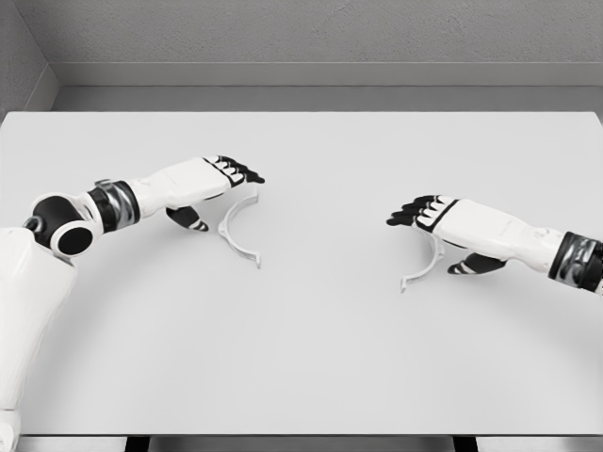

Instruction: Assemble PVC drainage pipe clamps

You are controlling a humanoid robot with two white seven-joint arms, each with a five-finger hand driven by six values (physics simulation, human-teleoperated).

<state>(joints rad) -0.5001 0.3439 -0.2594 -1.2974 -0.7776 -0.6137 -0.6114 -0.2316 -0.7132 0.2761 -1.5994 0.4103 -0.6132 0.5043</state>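
On a white table [301,358], two clamp halves lay well apart: one [239,226] centre-left under the left hand [209,184], one [426,264] centre-right under the right hand [443,226]. Both hands hovered with fingers extended, holding nothing. The thin halves might slide away if pinched off-centre.

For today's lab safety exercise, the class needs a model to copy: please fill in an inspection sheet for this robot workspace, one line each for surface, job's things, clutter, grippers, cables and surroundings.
Surface: plain white rectangular table, flat, no marks seen.
Job's things: two white curved plastic clamp halves, left clamp half and right clamp half, lying far apart, not joined.
Clutter: nothing seen.
Grippers: left hand over the left clamp half, fingers extended, holding nothing; right hand over the right clamp half, likewise open. Whether either touches its piece cannot be told.
Cables: nothing seen.
Surroundings: grey textured wall behind, grey floor strip beyond the far edge.
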